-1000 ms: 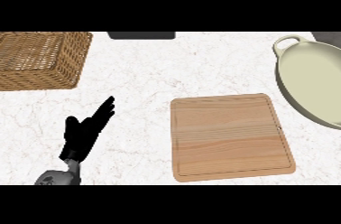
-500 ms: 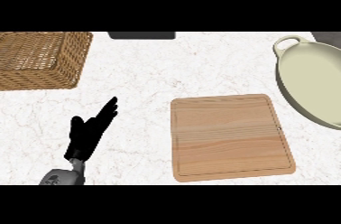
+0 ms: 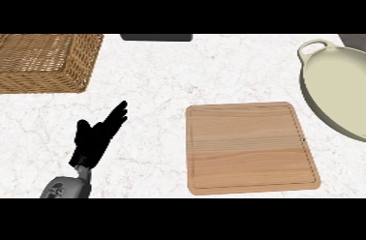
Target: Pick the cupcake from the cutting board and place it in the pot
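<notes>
Resting at lower left, well apart from the cutting board [image 3: 250,146]: left robot hand [image 3: 95,140], fingers straight and spread, holding nothing. Right robot hand not visible anywhere. Cutting board lying flat on the white marble counter [image 3: 164,74], its whole top bare; no cupcake on it. Pot [image 3: 337,86], pale cream with a loop handle, just up and right of the board, partly cut off by the view's edge; visible interior bare as well. Cupcake nowhere in sight; whereabouts cannot be told. Wicker basket [image 3: 44,60] far up and left of the board; dark object [image 3: 156,37] at the far edge, above the board. Progress judged: neither pick nor place evident; both apparently outstanding.
</notes>
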Controlling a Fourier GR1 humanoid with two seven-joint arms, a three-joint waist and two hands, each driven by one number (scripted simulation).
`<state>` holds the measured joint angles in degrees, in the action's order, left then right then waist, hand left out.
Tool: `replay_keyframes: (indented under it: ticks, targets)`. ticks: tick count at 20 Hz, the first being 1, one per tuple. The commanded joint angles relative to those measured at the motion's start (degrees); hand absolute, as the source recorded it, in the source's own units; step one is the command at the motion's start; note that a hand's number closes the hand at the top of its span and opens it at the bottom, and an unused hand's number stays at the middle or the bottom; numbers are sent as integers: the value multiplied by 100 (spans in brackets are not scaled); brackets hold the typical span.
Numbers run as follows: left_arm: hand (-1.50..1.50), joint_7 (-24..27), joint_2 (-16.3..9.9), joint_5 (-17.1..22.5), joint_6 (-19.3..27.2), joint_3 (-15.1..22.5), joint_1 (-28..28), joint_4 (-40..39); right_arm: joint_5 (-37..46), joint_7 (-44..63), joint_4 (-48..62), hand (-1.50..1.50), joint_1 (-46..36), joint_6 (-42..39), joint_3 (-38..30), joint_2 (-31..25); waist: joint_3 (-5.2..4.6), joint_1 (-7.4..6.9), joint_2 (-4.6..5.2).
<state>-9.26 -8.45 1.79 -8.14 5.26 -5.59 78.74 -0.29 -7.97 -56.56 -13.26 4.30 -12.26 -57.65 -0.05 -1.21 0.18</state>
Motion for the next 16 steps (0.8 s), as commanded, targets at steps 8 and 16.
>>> replay_keyframes:
  ticks: [8,16]
  targets:
    - [0,120,-15,-52,-136,13,57,64,2014,729,1330,150,-1718,167,1492,312,9,-143,44]
    - [0,279,267,-232,-24,196,-126,-254,3205,1897,2457,150,-2711,-301,2451,1101,7,-194,79]
